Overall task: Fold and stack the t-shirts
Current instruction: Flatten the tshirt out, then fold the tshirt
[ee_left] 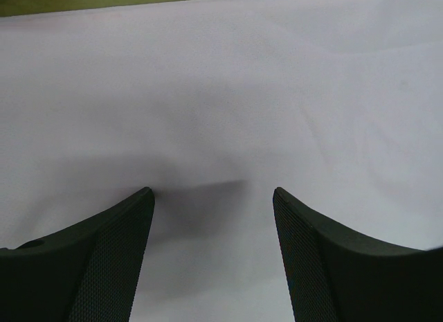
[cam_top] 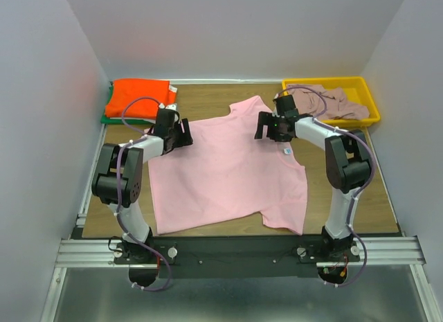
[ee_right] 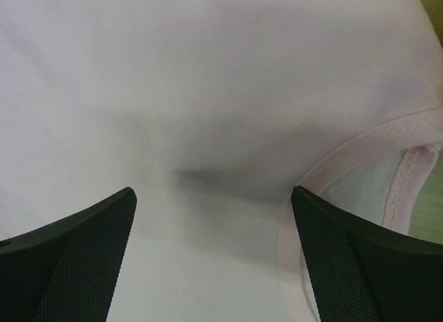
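Note:
A light pink t-shirt (cam_top: 228, 173) lies spread flat on the wooden table. My left gripper (cam_top: 183, 133) is open near the back corner of the shirt's hem; in the left wrist view (ee_left: 213, 194) its fingers (ee_left: 104, 253) straddle plain pink cloth (ee_left: 228, 93). My right gripper (cam_top: 266, 127) is open over the shirt's collar area; in the right wrist view (ee_right: 213, 194) its fingers (ee_right: 346, 246) stand wide over the cloth, beside the ribbed neckline (ee_right: 360, 152). A folded orange tee (cam_top: 140, 97) lies on a green one (cam_top: 109, 118) at back left. A dusty mauve tee (cam_top: 332, 102) sits crumpled in the tray.
A yellow plastic tray (cam_top: 370, 118) stands at the back right corner. White walls close in the table on left, back and right. A metal rail (cam_top: 235, 249) runs along the near edge by the arm bases.

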